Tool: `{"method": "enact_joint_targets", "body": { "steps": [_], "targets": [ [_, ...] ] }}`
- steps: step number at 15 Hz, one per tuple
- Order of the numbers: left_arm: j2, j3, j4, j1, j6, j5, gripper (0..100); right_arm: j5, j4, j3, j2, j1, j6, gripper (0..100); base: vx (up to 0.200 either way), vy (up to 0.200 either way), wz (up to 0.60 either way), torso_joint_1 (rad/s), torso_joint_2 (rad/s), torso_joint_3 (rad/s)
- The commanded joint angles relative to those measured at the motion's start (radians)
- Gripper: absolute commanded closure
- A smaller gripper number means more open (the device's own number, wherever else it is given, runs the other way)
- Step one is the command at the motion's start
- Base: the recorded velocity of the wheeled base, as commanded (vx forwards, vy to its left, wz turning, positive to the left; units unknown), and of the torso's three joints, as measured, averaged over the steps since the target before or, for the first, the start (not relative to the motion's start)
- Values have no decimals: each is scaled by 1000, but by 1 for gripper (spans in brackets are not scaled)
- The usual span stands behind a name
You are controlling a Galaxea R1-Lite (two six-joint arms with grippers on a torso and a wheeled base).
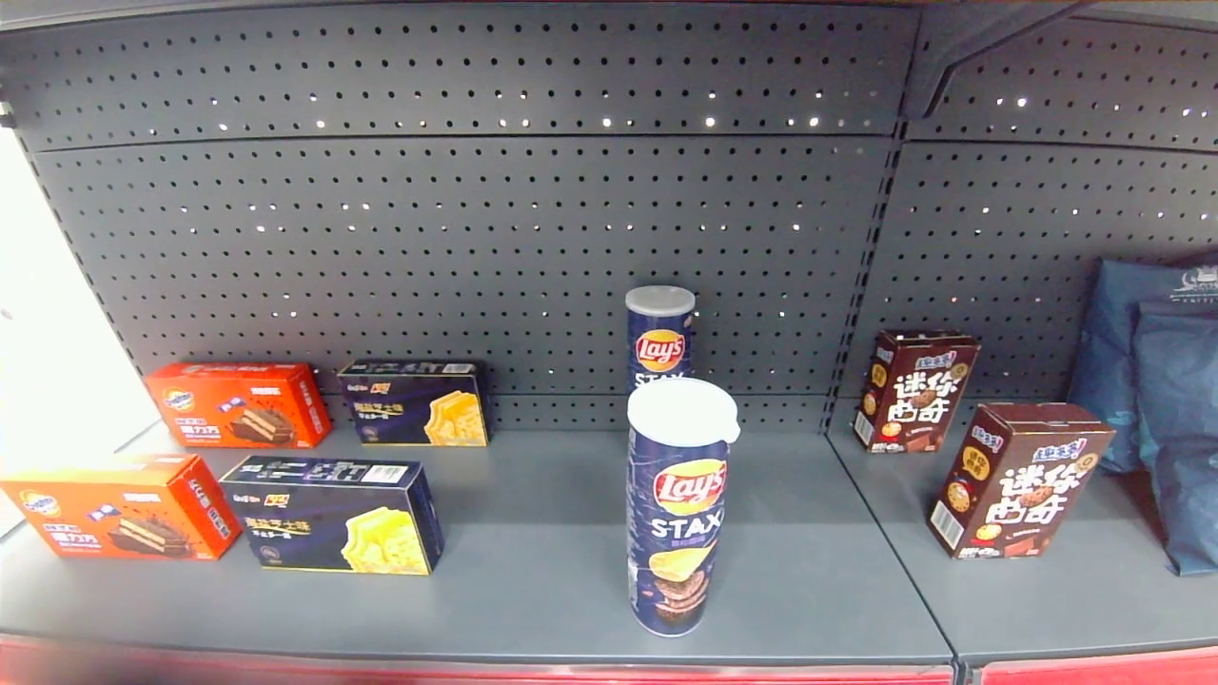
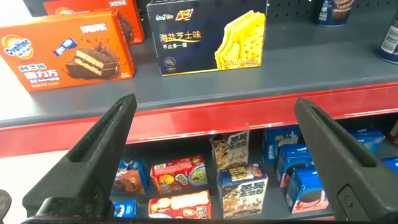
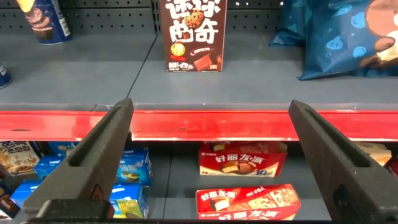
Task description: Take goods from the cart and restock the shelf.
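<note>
The grey shelf (image 1: 533, 533) carries two orange wafer boxes (image 1: 124, 506), two dark blue cracker boxes (image 1: 338, 514), two tall chip cans (image 1: 677, 504) one behind the other, and two brown cookie boxes (image 1: 1018, 479). My left gripper (image 2: 214, 162) hangs open and empty in front of the shelf's red edge (image 2: 205, 112), below the front orange box (image 2: 65, 51) and blue cracker box (image 2: 208, 37). My right gripper (image 3: 211, 162) is open and empty too, in front of the red edge (image 3: 205, 124) below a brown cookie box (image 3: 193, 34).
Blue bags (image 1: 1166, 419) lean at the shelf's far right. A perforated back panel (image 1: 476, 238) closes the rear. The lower shelf holds several snack boxes (image 2: 242, 180) and red pie boxes (image 3: 242, 158). Bare shelf lies between the cracker boxes and the cans.
</note>
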Motion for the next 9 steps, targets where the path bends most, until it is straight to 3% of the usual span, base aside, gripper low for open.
{"method": "enact_joint_targets", "body": {
  "steps": [1,9],
  "targets": [
    [1,0,0,0,4,-1,0,0,0,0,0,0,0,0,0,0,0,0,0,0],
    [1,0,0,0,-4,1,0,0,0,0,0,0,2,0,0,0,0,0,0,0]
  ]
}}
